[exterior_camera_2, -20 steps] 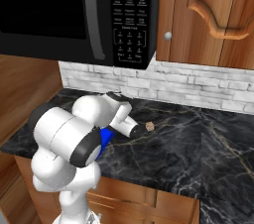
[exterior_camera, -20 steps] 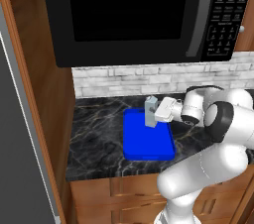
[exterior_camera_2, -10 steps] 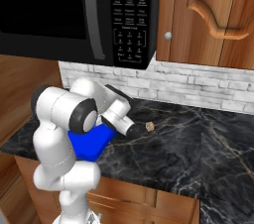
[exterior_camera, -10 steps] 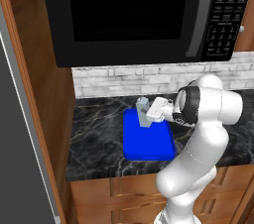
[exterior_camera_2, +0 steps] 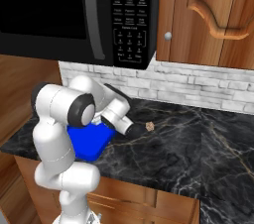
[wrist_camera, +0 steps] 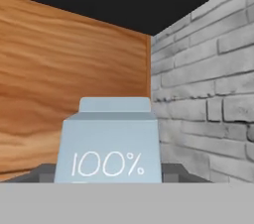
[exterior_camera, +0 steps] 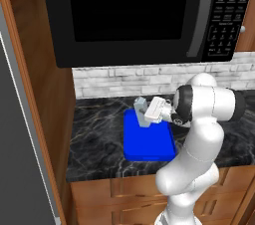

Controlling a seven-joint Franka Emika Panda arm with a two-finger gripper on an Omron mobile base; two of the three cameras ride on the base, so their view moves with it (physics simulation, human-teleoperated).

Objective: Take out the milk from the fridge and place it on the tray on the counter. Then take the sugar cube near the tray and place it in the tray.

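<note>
Black marbled counter point(exterior_camera: 99, 139) under a dark microwave point(exterior_camera: 129, 15), pale brick wall point(exterior_camera_2: 208, 86) behind, wooden panel point(wrist_camera: 69, 79) at the left end. Gripping the milk point(exterior_camera: 141, 112) from the side with the gripper point(exterior_camera: 146, 115), fingers closed on the carton's lower body, carton tilted to the left with its gabled top uppermost. Showing, in the hand view, the carton's pale blue face point(wrist_camera: 108, 143) printed "100%", close and square to the camera, dark finger tips point(wrist_camera: 42, 172) flanking it on both sides. Holding the milk over the far edge of the tray point(exterior_camera: 148, 142); whether the carton's base is touching the tray floor or hanging just above it cannot be told. Lying flat on the counter, the bright blue tray, near the brick wall and just in front of the arm's white elbow. Resting on the counter to the right of the tray, a small tan sugar cube point(exterior_camera_2: 149, 126), just beside the arm's dark wrist in the right base view, apart from the tray. Standing at the far left, the tall grey side of the fridge point(exterior_camera: 20, 134). Hanging above the counter on the right, a wooden cupboard point(exterior_camera_2: 208, 15) with a round knob.
</note>
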